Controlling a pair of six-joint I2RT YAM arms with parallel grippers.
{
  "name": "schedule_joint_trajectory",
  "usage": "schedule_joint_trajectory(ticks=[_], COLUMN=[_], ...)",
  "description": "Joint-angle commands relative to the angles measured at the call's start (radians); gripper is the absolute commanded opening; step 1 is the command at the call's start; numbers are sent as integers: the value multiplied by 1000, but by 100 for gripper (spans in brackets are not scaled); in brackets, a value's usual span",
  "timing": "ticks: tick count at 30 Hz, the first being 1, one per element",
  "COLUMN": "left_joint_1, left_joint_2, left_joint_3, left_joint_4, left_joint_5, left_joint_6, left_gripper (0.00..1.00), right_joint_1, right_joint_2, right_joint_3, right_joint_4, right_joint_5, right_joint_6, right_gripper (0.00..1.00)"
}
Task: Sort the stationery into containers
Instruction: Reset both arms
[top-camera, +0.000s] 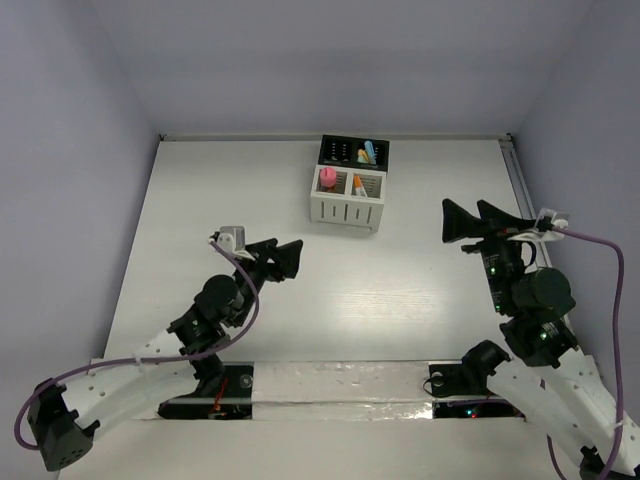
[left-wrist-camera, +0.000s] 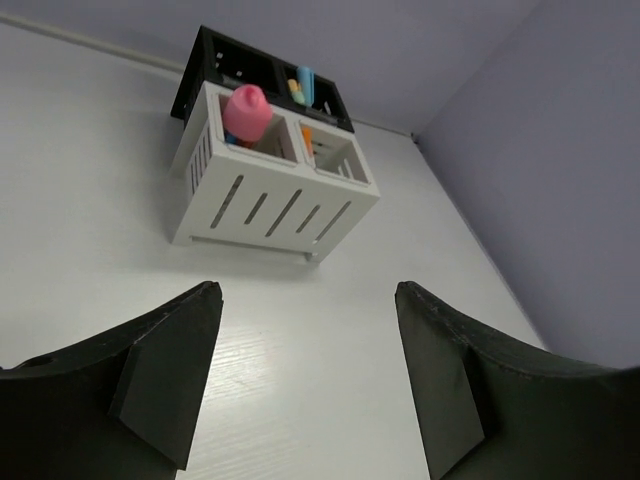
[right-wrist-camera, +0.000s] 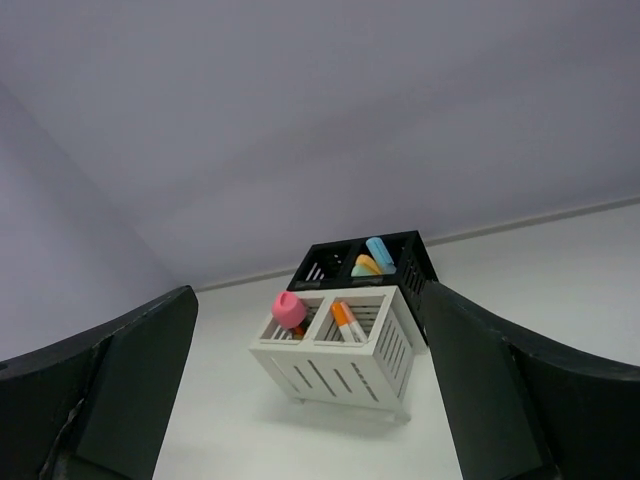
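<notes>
Top external view: the white box (top-camera: 346, 207) stands at upper centre of the frame, joined to the black box (top-camera: 338, 151) behind it; the pink cylinder (top-camera: 327, 178) sits in the left white compartment, the orange marker (top-camera: 356, 183) in the right white compartment, the blue marker (top-camera: 368, 151) with a yellowish piece in the right black compartment; no loose piece is seen on the table (top-camera: 200, 200). The left gripper (top-camera: 285, 258) hangs at lower left of the boxes, jaws wide and holding nothing; the right gripper (top-camera: 472, 222) hangs at the right of them, jaws likewise parted and bare.

Left wrist view: both jaws stand wide at the bottom edge with bare table between; the boxes lie ahead at upper centre, well apart from the tips; the cylinder stands upright, the orange marker mostly sunk in its slot.

Right wrist view: the jaws frame the boxes from lower left and lower right, wide, nothing held; the orange marker leans with its long axis tilted toward upper left; the blue marker leans similarly.

Judgement: the sorting appears complete or nearly so; the left arm looks somewhat nearer the boxes, which lie up and right of its jaws; any further reach would be toward upper centre.
</notes>
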Motion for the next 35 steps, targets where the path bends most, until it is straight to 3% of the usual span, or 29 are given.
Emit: schedule_joint_trajectory(ticks=[1,5,8,11,12,26,35], left_joint_1=[-6,-6,-6,-6,-6,-6,-6], left_joint_2=[-12,-28,-51,-80,-94,-111,-157], left_joint_3=[94,161,207,257,273,472,391], left_joint_4=[1,-46,-100,-163,-186,-382,-343], left_joint_5=[-1,-6,-15,-35,-42,-36,-21], left_joint_6=[13,12,5,2,2,84,68], left_gripper=[67,69,76,87,98,99,99], right_joint_1=[-4,-4,-4,-4,-4,-4,-4], right_joint_2=[-26,-29,-40,-61,-71,15,-55], right_joint_3=[-27,-29,-35,-40,-40,109,20], right_joint_4=[25,-12,-26,-44,-56,-266,-154], right_joint_5=[52,46,32,18,16,-31,-71], right_joint_6=[30,33,35,42,41,12,-17], right_gripper=[100,100,100,100,100,100,100])
